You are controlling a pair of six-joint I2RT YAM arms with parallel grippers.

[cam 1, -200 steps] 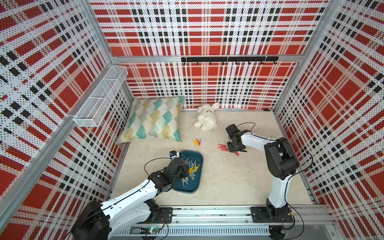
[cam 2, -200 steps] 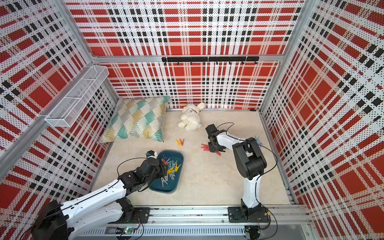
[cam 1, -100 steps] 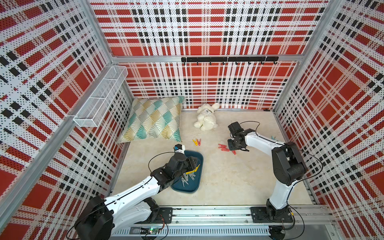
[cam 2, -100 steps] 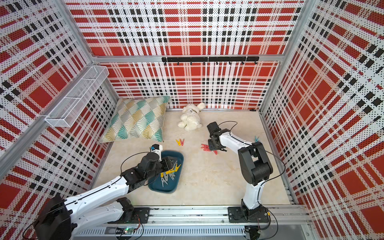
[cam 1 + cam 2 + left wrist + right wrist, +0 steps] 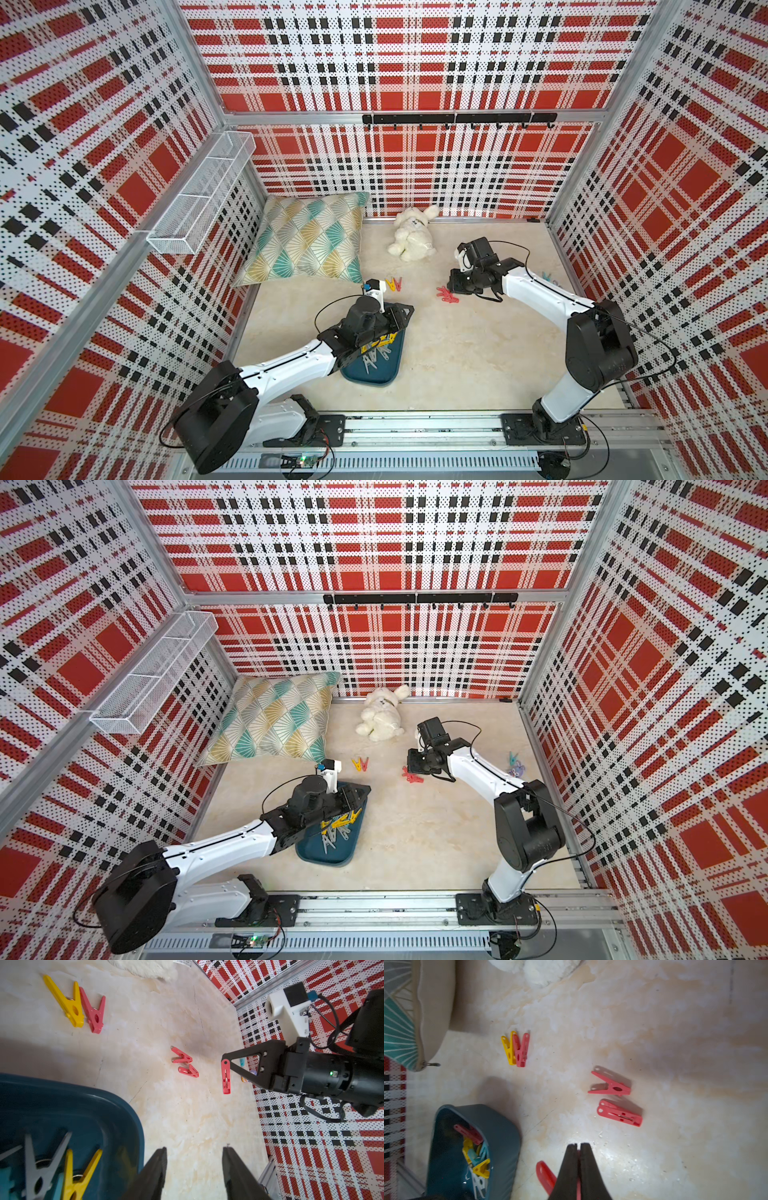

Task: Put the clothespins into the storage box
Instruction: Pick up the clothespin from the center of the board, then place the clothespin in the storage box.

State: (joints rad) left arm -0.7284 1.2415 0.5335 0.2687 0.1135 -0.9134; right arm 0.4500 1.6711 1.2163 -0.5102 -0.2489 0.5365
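R gripper (image 5: 225,1061) has lifted off the floor, jaws shut on one red clothespin (image 5: 226,1077), its long axis across the fingertips. Storage box (image 5: 376,374), part-filled, lies to its left, nearer the base. L gripper (image 5: 194,1150), half-open & empty, hangs over the box's far rim and likely obstructs the drop path. Below R tool: two loose red clothespins (image 5: 612,1087). Beyond: yellow/red pair (image 5: 517,1049), pillow (image 5: 307,241), plush toy (image 5: 411,241).

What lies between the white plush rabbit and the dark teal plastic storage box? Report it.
A yellow plastic clothespin and a red plastic clothespin, lying side by side, nearer the box's end; both top views show them.
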